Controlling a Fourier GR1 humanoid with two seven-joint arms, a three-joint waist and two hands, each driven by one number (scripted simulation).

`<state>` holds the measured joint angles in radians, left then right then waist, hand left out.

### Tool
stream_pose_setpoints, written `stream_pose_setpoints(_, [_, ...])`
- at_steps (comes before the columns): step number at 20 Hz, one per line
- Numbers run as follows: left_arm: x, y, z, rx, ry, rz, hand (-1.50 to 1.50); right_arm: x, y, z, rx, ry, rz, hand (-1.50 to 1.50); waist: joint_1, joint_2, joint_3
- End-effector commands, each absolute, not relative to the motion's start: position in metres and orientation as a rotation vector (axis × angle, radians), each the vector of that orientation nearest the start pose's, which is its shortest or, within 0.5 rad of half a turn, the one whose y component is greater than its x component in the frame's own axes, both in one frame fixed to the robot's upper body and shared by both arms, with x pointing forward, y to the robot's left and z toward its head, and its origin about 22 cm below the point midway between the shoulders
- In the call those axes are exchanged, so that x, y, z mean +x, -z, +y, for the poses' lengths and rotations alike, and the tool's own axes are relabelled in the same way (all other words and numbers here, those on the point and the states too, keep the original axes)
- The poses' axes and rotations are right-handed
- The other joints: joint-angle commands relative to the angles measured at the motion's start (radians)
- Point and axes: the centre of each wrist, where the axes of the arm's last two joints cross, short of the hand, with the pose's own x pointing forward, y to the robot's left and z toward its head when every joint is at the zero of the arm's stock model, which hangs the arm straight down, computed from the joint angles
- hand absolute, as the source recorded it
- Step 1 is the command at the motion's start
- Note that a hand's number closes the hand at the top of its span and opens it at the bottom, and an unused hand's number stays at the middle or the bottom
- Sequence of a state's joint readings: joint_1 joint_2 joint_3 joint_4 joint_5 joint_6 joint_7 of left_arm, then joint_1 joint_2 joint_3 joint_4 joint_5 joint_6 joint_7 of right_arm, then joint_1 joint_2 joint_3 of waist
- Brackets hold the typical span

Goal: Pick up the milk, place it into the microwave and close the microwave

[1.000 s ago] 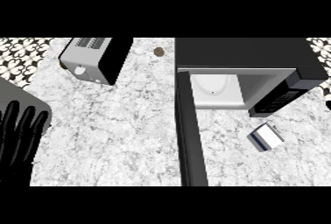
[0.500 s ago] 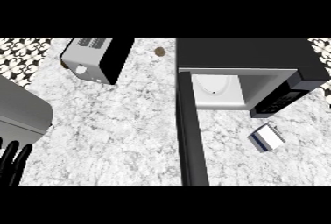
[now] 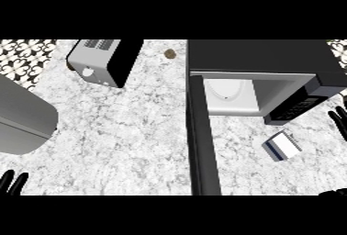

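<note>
Nearest me, at the lower left edge: my left hand (image 3: 13,182), only black fingertips showing, straight and slightly spread, holding nothing. At the right edge: my right hand (image 3: 338,121), black fingers upright and spread, nothing in them; a dark trace at the lower right corner I cannot identify.

Item, the counter (image 3: 129,137): grey-white marbled top, running across the whole view.

Item, the milk (image 3: 282,146): a small carton lying on the counter to the right of the open door, just in front of the microwave's control panel, apart from both hands. White face with a blue-grey side; any label is too small for me to read.

Item, microwave door (image 3: 203,137): swung open, seen edge-on as a long dark bar running toward me.

Item, a large grey rounded body (image 3: 24,117) at the left edge; I cannot tell what it is.

Item, the microwave (image 3: 261,62): dark casing, pale cavity open and lit, black control panel at right with buttons I cannot read.

Item, toaster (image 3: 102,59): silver and black, far left, tilted.

Item, a small brown round object (image 3: 170,53) near the back.

Farthest: patterned black-and-white tile (image 3: 27,55).
</note>
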<state>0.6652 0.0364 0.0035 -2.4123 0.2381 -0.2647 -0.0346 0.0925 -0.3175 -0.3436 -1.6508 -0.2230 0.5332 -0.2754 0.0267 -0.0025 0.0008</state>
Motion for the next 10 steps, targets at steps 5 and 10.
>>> stream_pose_setpoints(5, [0.055, -0.133, 0.272, -0.180, 0.008, -1.974, -1.50, 0.208, 0.006, -0.415, -0.046, -0.250, -1.781, -1.50, 0.011, 0.003, 0.002])
stream_pose_setpoints(10, [0.044, -0.131, 0.279, -0.184, 0.000, -1.968, -1.50, 0.215, 0.039, -0.408, -0.085, -0.268, -1.738, -1.50, 0.016, 0.004, 0.002])
